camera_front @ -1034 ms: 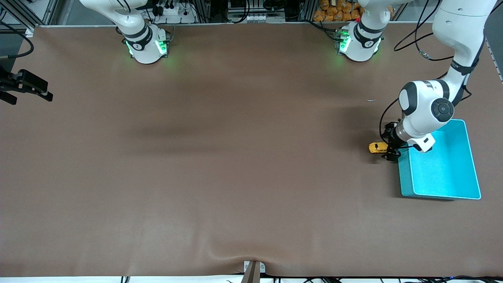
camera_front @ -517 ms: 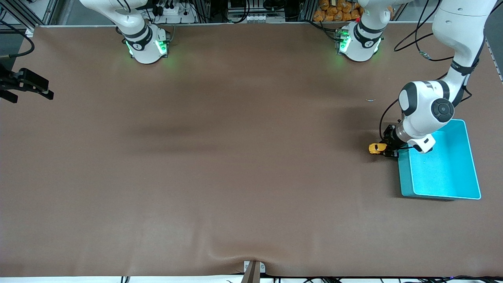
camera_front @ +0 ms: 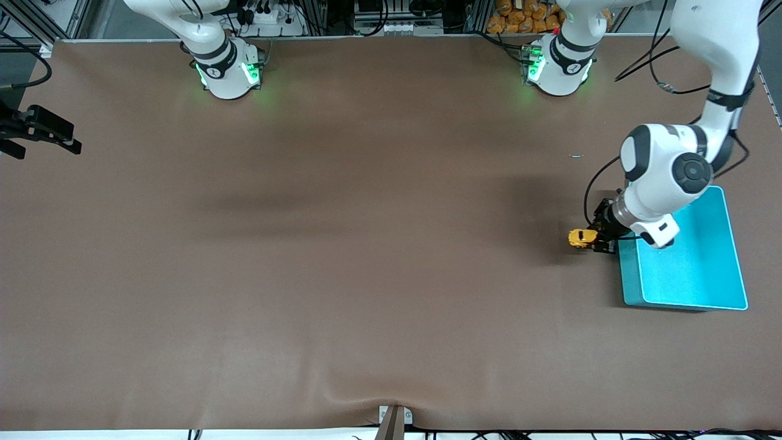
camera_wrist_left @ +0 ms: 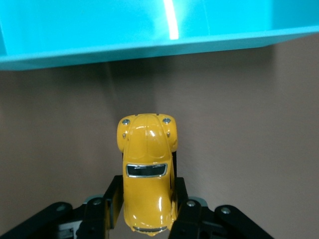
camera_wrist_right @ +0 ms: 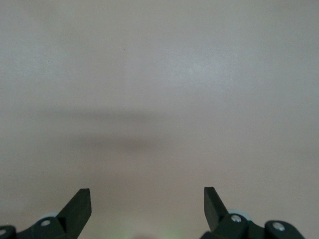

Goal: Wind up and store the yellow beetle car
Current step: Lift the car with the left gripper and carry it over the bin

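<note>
My left gripper point(camera_wrist_left: 147, 209) is clamped on the yellow beetle car point(camera_wrist_left: 146, 169), one finger point(camera_wrist_left: 110, 199) pressed on each flank near the rear end of the body, the nose pointing out toward the teal bin point(camera_wrist_left: 134, 50). From the front camera the car point(camera_front: 579, 237) sits just beside the bin's wall point(camera_front: 629, 275), on the side toward the right arm's end of the table, above the brown table mat point(camera_front: 366, 244) (whether the wheels touch the mat I cannot tell). The bin lies at the left arm's end of the table, and my left arm's wrist hangs over its rim.

My right gripper point(camera_wrist_right: 147, 206) waits with its fingers point(camera_wrist_right: 77, 209) spread wide apart, holding nothing, over bare mat at the right arm's end of the table point(camera_front: 43, 131).
</note>
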You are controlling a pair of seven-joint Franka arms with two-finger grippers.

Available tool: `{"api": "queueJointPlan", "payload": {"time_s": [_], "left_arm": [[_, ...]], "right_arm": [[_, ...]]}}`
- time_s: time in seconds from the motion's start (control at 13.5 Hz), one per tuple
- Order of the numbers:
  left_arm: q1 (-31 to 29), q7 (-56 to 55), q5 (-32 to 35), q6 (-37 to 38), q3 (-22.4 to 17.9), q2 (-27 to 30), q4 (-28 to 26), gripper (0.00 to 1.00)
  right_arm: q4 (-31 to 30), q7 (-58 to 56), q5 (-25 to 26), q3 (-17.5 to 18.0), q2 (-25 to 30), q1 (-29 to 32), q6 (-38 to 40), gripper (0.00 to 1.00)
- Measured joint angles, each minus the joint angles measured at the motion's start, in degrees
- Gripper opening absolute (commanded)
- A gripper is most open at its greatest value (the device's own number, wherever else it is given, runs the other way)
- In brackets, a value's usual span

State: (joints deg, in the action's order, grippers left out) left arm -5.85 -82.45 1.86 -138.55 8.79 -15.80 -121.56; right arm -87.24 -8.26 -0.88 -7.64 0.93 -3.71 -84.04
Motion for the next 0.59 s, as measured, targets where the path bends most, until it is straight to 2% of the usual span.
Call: {"api": "queueJointPlan", "payload": {"time_s": [0.3,0.59], "left_arm": [[-0.2,8.0,1.6,9.0,-0.2,0.6,8.1,0.0],[-3.4,22.9,2.6,12.0,-1.3,0.4,11.9,0.0]], "right_arm": [[0.0,0.0,0.0,0.0,0.0,0.0,0.0,1.0],[0.0,0.0,0.0,0.0,0.0,0.0,0.1,1.0]]}}
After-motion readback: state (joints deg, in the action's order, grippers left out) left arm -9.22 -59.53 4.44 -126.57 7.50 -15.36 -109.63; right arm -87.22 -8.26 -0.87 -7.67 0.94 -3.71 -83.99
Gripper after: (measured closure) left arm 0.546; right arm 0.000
